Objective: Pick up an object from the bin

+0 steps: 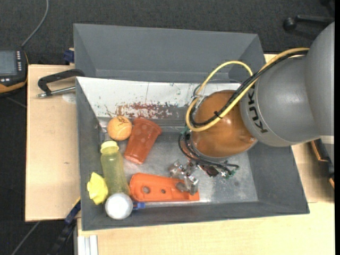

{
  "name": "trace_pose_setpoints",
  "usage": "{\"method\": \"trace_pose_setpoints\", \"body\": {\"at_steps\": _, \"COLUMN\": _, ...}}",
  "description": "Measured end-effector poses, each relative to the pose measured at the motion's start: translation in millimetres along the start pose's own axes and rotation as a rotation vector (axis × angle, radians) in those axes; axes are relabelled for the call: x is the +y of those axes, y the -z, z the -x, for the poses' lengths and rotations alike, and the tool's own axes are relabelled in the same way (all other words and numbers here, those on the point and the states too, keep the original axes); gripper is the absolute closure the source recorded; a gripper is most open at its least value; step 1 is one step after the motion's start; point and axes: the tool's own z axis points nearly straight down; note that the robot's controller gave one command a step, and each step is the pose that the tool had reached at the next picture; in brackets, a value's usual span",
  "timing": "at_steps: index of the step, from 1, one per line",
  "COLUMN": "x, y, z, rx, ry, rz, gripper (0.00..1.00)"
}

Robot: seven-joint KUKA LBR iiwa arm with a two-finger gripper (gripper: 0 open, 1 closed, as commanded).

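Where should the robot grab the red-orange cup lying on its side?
Probably across its middle, coming down from above. The red-orange cup lies on its side, so its long round sides face outward, with open room on its right for the tool.

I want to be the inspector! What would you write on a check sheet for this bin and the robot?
surface: grey metal bin, floor scuffed, reddish smears on the back wall.
job's things: orange flat piece with holes, lying along the front wall, nearest the gripper.
clutter: orange ball, red-orange cup on its side, yellow-green bottle, yellow lump and white round cap, all in the left half.
grippers: gripper low over the flat piece's right end; touching or not, cannot tell.
cables: yellow cable looped over the arm's orange cover.
surroundings: dark floor behind the bin.
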Motion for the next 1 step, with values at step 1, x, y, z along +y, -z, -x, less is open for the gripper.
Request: {"method": "trace_pose_setpoints", "body": {"at_steps": 1, "x": 0.8, "y": -0.3, "z": 0.0, "rx": 0.000, "ry": 0.001, "rz": 0.001, "gripper": 0.00}}
